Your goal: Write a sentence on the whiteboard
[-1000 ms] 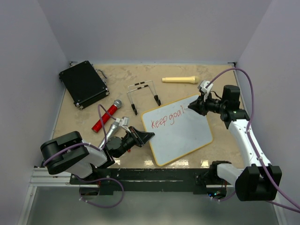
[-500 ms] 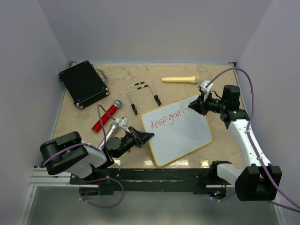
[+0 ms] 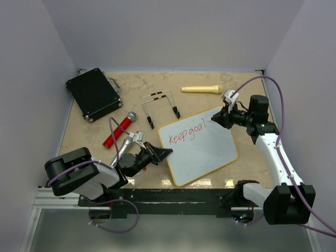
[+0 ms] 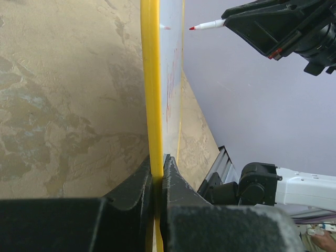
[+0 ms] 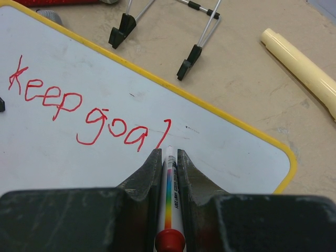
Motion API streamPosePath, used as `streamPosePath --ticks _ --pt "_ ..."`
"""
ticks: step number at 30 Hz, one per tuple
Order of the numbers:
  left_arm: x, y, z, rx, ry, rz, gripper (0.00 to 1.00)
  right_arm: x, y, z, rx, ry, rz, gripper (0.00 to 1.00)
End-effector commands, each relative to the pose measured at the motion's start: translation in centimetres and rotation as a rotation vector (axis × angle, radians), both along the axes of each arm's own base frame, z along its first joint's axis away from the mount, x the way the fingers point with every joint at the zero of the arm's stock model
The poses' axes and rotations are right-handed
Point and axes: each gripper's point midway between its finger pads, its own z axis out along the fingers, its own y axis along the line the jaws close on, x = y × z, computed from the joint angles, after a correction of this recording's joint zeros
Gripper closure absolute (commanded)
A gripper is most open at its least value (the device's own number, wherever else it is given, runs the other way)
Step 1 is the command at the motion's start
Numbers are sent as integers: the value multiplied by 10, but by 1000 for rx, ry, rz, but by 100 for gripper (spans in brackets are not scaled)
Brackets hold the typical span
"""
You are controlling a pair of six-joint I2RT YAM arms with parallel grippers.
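We read "Keep goal" in red, the sentence (image 5: 89, 113), on the whiteboard (image 3: 202, 149), which lies toward the desk's near edge with a wire stand (image 3: 161, 107) just beside its far edge. Our right gripper (image 5: 168, 154) clamps a marker (image 5: 169, 178), its tip just off the board. Our left gripper (image 4: 157, 160) pinches the yellow frame.

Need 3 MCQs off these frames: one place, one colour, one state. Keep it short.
1. Where does the black case lie? A far-left corner; B far-right corner; C near right.
2. What colour is the writing? A blue; B red; C black.
3. What is the left gripper doing? A hanging open; B shut on nothing; C clamped on the whiteboard edge.
1 A: the top view shows it far left. 2 B: red strokes read "Keep goal". 3 C: the left wrist view shows it pinching the yellow frame.
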Motion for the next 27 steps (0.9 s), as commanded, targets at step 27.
streamPosePath --ticks 27 --pt "-2 6 17 -12 -118 3 100 -12 9 13 27 -56 78 100"
